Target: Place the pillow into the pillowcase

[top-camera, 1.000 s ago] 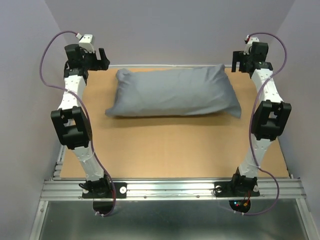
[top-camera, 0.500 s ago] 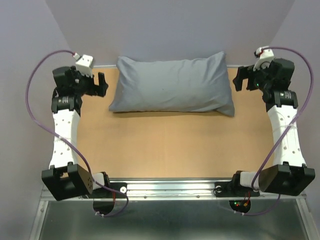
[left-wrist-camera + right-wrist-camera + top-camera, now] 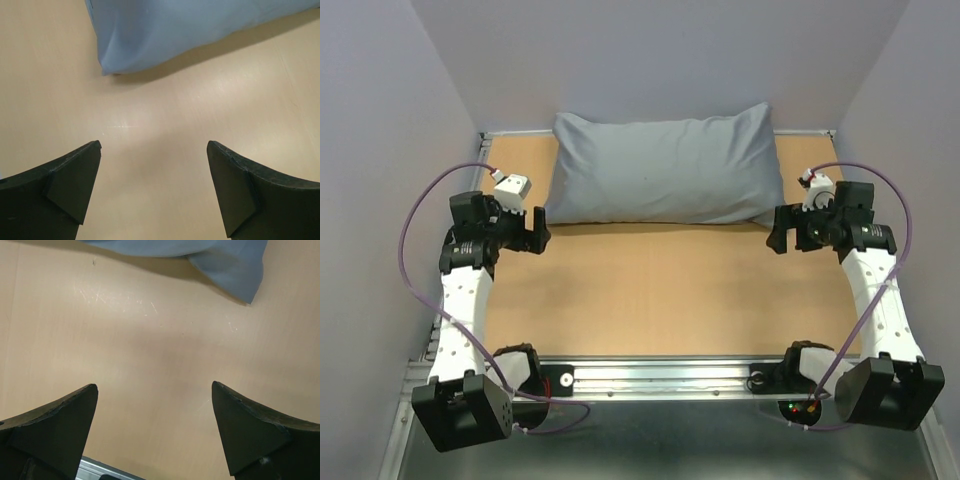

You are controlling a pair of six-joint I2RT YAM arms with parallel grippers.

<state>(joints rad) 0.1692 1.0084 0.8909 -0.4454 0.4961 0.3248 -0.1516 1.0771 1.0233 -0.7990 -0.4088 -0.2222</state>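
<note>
Pillowcase (image 3: 665, 168) lies plump along the desk's (image 3: 660, 290) far edge, apparently filled, with no bare pillow visible; left gripper (image 3: 538, 232) and right gripper (image 3: 780, 228) hover released and empty near its near corners; stuffing looks done; next, perhaps only checking the opening

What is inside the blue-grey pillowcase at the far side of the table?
The pillowcase is plump and rounded, so something bulky fills it. Its cloth covers the filling on every visible side; no off-white fabric shows, so the pillow itself cannot be seen.
</note>
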